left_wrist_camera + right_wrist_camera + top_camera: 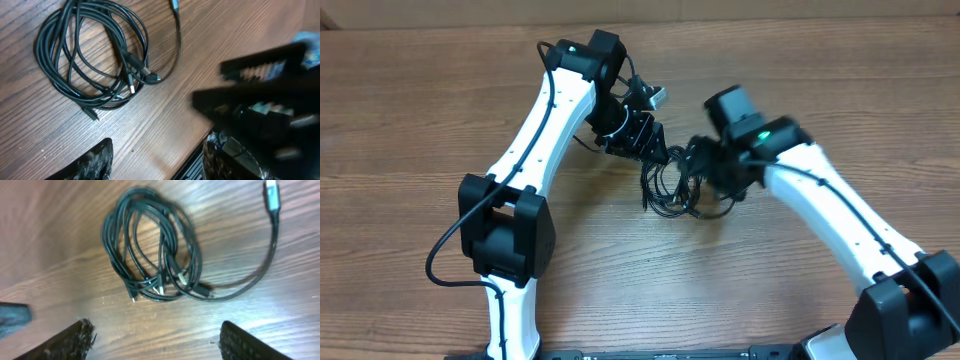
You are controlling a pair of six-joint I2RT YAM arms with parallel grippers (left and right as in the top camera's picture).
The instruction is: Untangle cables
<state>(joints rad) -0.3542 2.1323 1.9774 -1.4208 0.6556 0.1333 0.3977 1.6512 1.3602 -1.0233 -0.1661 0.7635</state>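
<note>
The left arm (pixel 545 130) and right arm (pixel 840 215) lean inward, wrists tipped down, their heads near each other. The left gripper (pixel 155 167) has its fingers (pixel 92 162) partly open. The right gripper (pixel 157 342) has its fingers (pixel 247 342) parted wider.

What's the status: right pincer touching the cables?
Apart. Right wrist view shows the right pincer open, both fingertips short of the cables, with bare table between.

Cables (pixel 162 250) black, plug tips (pixel 271 195) silver; table (pixel 420 100) brown wood-grain; arms (pixel 545 120) white.
</note>
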